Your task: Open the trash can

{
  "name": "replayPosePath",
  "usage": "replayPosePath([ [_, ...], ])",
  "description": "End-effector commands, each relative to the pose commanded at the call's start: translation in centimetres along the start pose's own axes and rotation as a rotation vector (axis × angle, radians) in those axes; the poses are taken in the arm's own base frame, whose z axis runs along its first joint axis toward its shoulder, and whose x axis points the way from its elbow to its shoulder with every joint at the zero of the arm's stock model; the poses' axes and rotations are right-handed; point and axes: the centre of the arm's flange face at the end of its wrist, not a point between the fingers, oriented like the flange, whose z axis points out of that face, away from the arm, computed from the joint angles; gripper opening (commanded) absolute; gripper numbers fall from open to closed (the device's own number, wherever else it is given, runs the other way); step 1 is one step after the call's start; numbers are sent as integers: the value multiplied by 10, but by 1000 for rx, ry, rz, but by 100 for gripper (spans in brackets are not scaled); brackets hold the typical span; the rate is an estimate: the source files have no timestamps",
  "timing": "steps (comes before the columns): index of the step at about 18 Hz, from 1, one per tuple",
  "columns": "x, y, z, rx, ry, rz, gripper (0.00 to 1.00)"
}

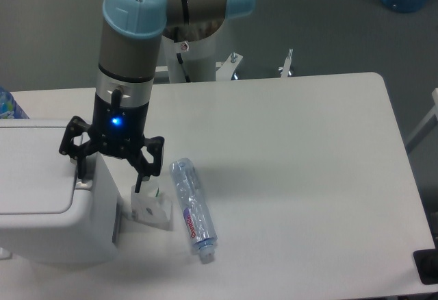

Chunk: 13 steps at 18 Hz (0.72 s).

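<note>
**Gripper spread wide over the bin's right edge, lid flat**

Trash can [48, 204] sits at the left edge of the table [294, 177], front-left corner, partly cut off by the frame. Light grey box, rounded corners. Lid lies flat and closed on top. A grey strip runs down its right side wall.

Gripper [109, 173] hangs at a tilt from the arm [130, 46], blue light lit on the wrist. Jaws are spread wide and hold nothing. Left-in-frame finger [80, 168] comes down at the lid's right rear edge, tip at or touching the lid surface; contact can't be confirmed from this angle. The other finger [142, 173] is outside the bin, past its right wall, tip down near the small white carton [152, 207]. So the fingers straddle the bin's upper right corner.

The carton stands on the table just beside the bin's right wall, under the outer finger. Whether finger and carton touch: can't tell.

Clear plastic bottle [192, 209] lies on its side just right of the carton, cap end toward the front of the table, red label facing up. Apart from the gripper.

Blue object at the top right corner of the frame is on the floor behind the table, too cropped to identify.
</note>
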Motion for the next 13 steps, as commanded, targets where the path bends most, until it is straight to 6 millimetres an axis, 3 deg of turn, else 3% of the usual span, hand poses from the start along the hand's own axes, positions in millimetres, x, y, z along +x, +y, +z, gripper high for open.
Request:
replayPosePath([
  [4,-2,-1,-4,9,10,-5,100],
  [7,-12,-8,-22,46,6,-11,100],
  [13,-64,-29,-73,136,-71,-44,100],
])
